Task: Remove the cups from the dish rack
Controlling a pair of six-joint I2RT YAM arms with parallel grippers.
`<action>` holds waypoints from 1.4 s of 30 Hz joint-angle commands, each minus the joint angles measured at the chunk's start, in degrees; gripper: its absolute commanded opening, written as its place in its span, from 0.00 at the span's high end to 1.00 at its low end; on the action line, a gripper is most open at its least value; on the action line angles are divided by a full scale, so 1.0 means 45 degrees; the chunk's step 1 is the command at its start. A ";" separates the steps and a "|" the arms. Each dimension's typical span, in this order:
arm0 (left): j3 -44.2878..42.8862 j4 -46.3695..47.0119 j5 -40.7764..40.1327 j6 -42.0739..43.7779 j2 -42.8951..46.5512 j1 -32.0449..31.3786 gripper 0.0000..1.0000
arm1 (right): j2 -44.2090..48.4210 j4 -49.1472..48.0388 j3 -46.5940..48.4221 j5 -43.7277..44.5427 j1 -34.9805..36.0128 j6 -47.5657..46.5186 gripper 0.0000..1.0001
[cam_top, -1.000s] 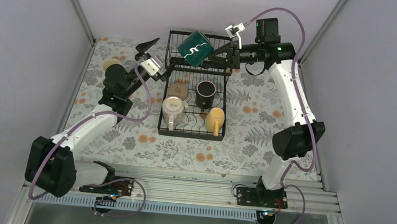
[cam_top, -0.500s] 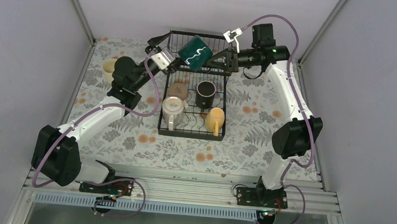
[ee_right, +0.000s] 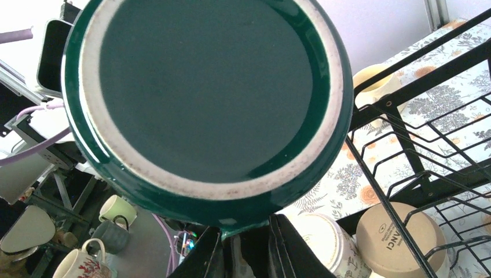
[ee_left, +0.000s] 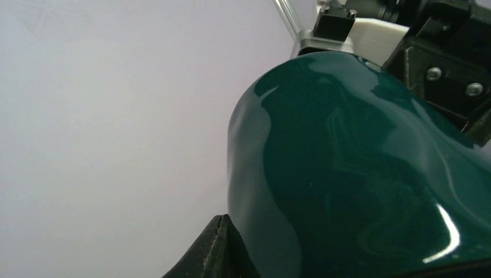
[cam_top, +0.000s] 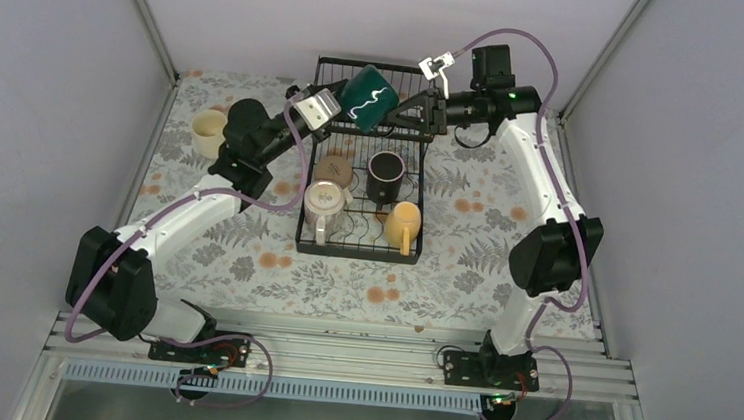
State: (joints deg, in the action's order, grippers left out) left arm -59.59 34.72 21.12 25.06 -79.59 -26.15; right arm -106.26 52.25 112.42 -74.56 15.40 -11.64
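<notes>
A dark green cup hangs tilted above the raised back part of the black wire dish rack. My right gripper is shut on its handle; in the right wrist view the cup's base fills the frame above the closed gripper. My left gripper grips the cup's left side. In the left wrist view one of its fingers presses the green wall and the other is hidden. Tan, black, off-white and orange-yellow cups sit in the rack.
A cream cup stands on the floral tablecloth left of the rack, behind the left arm. Grey walls close in the back and both sides. Rack wires run just right of the held cup in the right wrist view.
My left arm swung right to the green cup and its jaws went from wide open to shut on it. The right gripper lowered the cup slightly.
</notes>
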 commanded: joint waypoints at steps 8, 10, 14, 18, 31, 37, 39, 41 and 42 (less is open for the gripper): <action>-0.0829 -0.0048 -0.0597 -0.0004 0.0224 -0.0106 0.98 | -0.0259 -0.0243 -0.0048 -0.0400 0.0197 -0.0239 0.69; -0.0873 -0.0172 -0.0825 0.0126 0.0335 -0.0106 0.98 | -0.0302 -0.0159 0.0038 -0.0091 0.0192 -0.0391 0.54; -0.0980 -0.0591 -0.1536 0.0634 0.0605 -0.0108 0.98 | -0.0416 0.0228 0.0366 0.0722 0.0194 -0.0772 0.37; -0.1676 -0.2296 -0.2659 0.1837 0.0886 -0.0106 0.98 | -0.0499 0.0659 0.0866 0.2567 0.0199 -0.1384 0.27; -0.6478 -1.2977 -0.4028 0.6178 0.1186 0.3219 0.98 | 0.1049 -0.0409 0.0800 1.3266 0.0984 -0.3096 0.15; -0.7216 -1.8987 -0.3371 0.8924 0.0921 0.5272 0.98 | 0.1555 -0.0251 0.1047 1.4129 0.1221 -0.3587 0.15; -0.6892 -2.0251 -0.3711 0.9779 0.0890 0.5745 0.98 | 0.1678 -0.0179 0.1053 1.4111 0.1322 -0.3693 0.14; -0.6298 -2.1230 -0.4172 1.0354 0.0963 0.6079 0.98 | 0.1853 -0.0129 0.0955 1.4110 0.1455 -0.3798 0.14; -0.5965 -2.1607 -0.4273 1.0626 0.1038 0.6255 0.98 | 0.1926 -0.0078 0.0857 1.4151 0.1558 -0.3876 0.15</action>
State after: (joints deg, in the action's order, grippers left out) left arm -89.34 -48.75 3.46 64.42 -76.12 -0.30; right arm -99.88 52.27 115.79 -13.87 20.75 -26.76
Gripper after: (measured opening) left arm 0.077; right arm 0.854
